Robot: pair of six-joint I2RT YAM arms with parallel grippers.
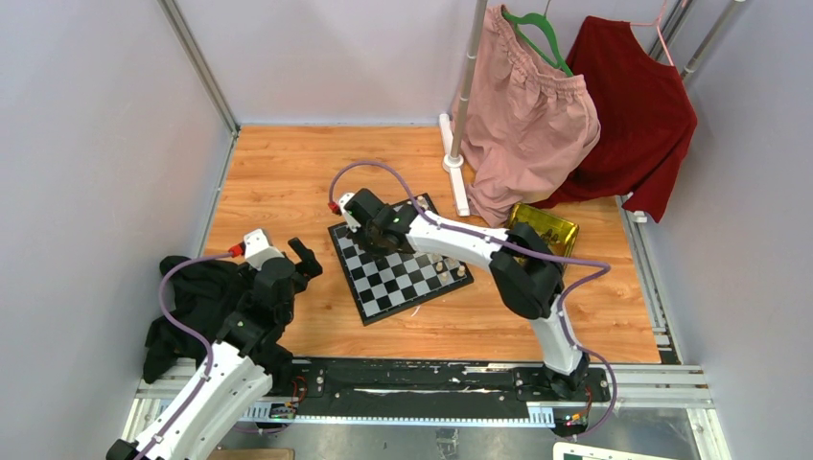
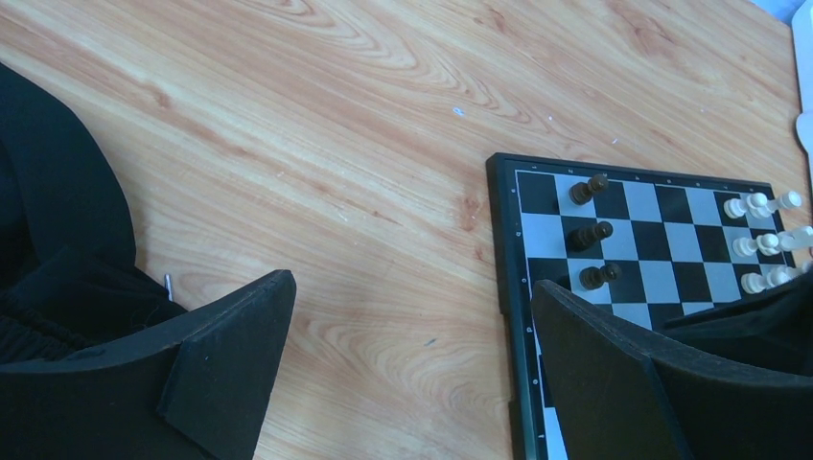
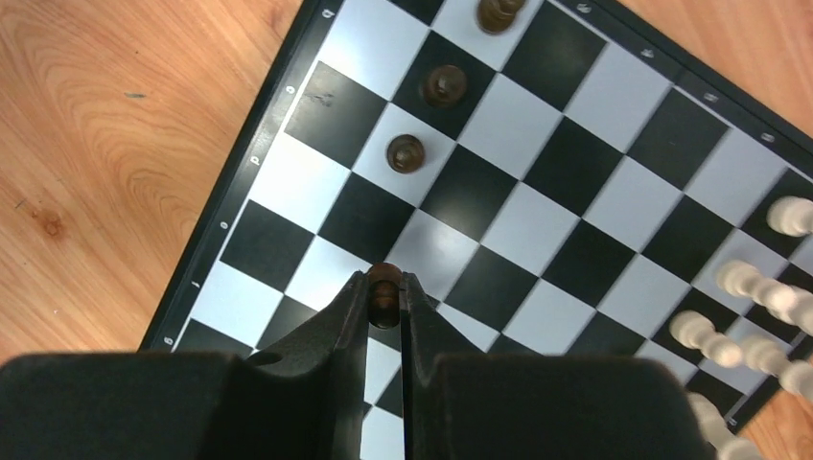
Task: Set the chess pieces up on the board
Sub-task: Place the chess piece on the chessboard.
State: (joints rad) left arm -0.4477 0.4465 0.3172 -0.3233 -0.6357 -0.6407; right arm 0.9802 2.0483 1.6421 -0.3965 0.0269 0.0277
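Here, at the left edge of the table (image 1: 288, 182), a black cloth (image 1: 192, 307) lies heaped. Just beside it the left gripper (image 2: 412, 286) hangs with its jaws spread wide and nothing between them, over bare wood short of the board (image 1: 398, 278).

Three dark pieces (image 3: 406, 153) stand upright in a line, one square in from the board's left edge. The right gripper (image 3: 385, 287) is over that same side, its fingers pinched on a fourth dark piece (image 3: 383, 276), which is carried upright with its long axis vertical.

The next free square in the line lies just ahead of the fingertips, towards the standing three. I judge the move to be a short advance and a straight drop. The right arm, already over the spot, is the nearer one.

The white pieces (image 3: 757, 287) crowd the board's right edge, well apart. A gold tray (image 1: 546, 228) sits past the board's far right corner.
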